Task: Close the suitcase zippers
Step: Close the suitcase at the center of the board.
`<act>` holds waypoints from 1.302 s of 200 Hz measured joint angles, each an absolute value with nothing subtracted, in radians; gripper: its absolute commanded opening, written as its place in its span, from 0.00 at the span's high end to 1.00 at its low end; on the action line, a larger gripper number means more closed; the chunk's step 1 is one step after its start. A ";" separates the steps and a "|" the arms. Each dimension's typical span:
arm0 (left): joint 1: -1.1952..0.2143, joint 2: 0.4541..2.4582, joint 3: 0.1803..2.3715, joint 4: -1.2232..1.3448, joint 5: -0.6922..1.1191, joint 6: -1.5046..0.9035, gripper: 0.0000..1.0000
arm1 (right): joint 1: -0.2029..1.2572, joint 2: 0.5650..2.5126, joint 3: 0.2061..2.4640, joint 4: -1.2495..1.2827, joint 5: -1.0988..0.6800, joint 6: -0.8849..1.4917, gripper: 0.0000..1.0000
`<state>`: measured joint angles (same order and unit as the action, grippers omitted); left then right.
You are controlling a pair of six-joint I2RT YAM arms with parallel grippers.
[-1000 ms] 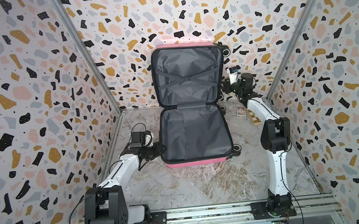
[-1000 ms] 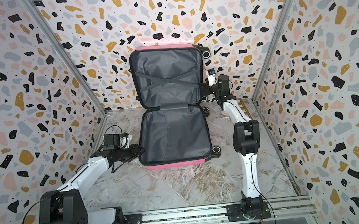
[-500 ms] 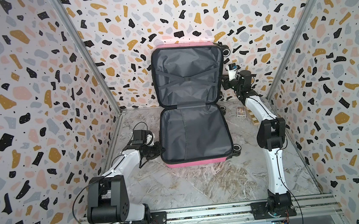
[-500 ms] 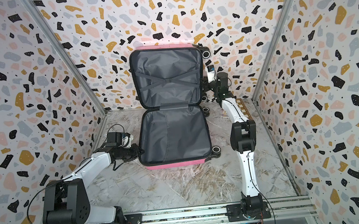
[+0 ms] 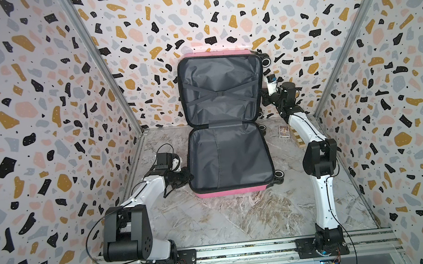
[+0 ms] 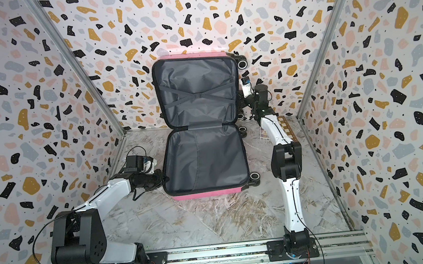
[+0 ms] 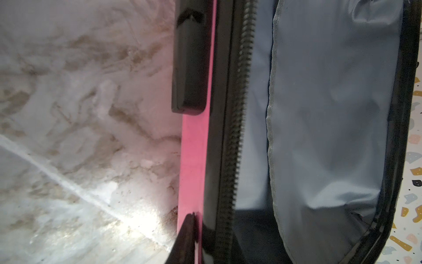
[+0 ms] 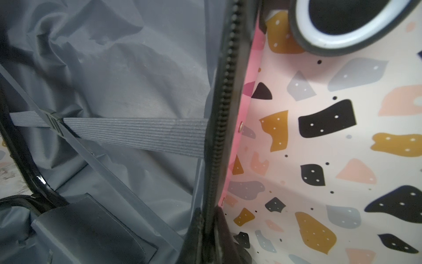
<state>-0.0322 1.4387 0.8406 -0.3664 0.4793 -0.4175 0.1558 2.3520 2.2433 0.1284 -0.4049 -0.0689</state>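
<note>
Pinching with the left hand (image 7: 198,228) the rim of the one pink suitcase (image 5: 231,191), a finger on each side of pink wall and zipper band (image 7: 233,137), at the flat half's left edge near the front corner. Clamped tight with the right hand (image 8: 209,219) onto the upright half's right rim, over the toothed band. Lying wide open on the marble table (image 5: 239,219): two halves, one flat, one upright against the back wall, two crossed straps (image 5: 221,94), four wheels (image 5: 279,174) along the right side. Farther right, one small printed box (image 5: 284,131) and one wooden chessboard (image 5: 299,142), partly hidden behind the right arm.
</note>
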 measured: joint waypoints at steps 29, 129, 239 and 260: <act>-0.030 1.439 0.842 -0.359 0.473 -0.431 0.83 | 0.170 2.189 2.003 0.181 -0.365 -0.096 1.00; -0.030 1.383 0.845 -0.358 0.398 -0.461 0.32 | 0.234 1.592 1.158 0.358 -0.319 0.000 1.00; -0.030 0.835 0.808 -0.710 0.149 -0.463 0.21 | 0.417 1.209 0.564 0.235 -0.210 0.196 1.00; -0.031 0.778 0.808 -0.762 0.118 -0.474 0.16 | 0.440 1.136 0.492 0.223 -0.200 0.225 0.91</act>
<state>-0.0311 0.7776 0.8078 -0.7616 0.1177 -0.4744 0.4404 1.1358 0.4923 0.2230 -0.2005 0.2253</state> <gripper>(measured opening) 0.800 0.072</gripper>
